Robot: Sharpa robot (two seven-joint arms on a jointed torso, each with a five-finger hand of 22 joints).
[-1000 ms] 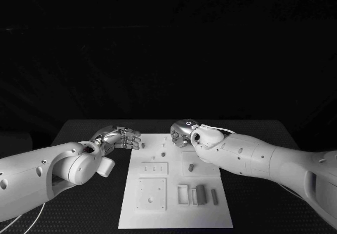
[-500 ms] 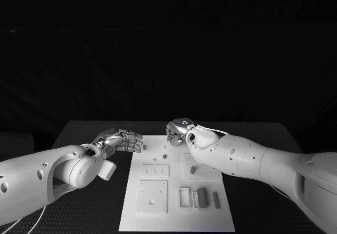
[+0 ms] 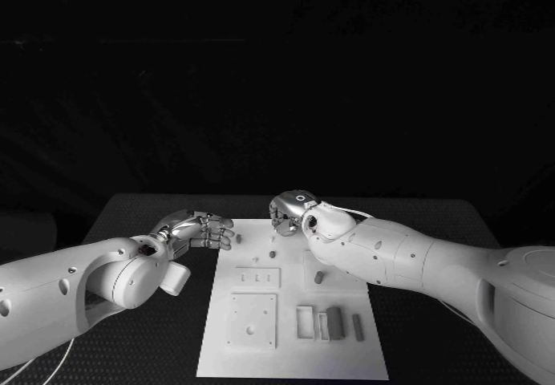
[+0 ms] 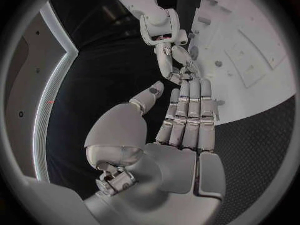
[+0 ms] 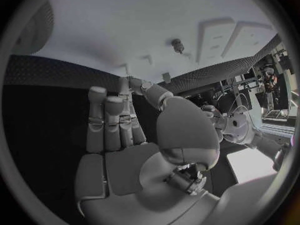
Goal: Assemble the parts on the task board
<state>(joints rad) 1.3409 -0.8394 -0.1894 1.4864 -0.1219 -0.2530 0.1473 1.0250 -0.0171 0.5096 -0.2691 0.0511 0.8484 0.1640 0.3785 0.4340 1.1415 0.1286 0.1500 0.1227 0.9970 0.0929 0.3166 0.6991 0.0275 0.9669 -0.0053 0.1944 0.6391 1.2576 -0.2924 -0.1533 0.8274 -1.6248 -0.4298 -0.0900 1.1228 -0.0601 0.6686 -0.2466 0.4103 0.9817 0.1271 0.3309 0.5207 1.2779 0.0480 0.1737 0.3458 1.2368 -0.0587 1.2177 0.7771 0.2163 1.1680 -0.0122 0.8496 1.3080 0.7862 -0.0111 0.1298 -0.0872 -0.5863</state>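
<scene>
Nearest, well short of both hands, loose grey parts (image 3: 333,319) lie on the task board (image 3: 289,353) beside its recessed plates, so most assembly looks undone. Farther on, a small peg (image 3: 273,254) stands just before the right hand (image 3: 289,215). The left hand (image 3: 203,231) hovers at the board's edge, fingers extended, grasping nothing. Whether the right hand pinches anything I cannot tell.

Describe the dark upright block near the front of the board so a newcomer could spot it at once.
Start at the white task board in the middle of the black table and go to its near right corner. There, beside two pale open frames, stands the dark block, the tallest and darkest piece, with a thinner grey bar on its right.
</scene>
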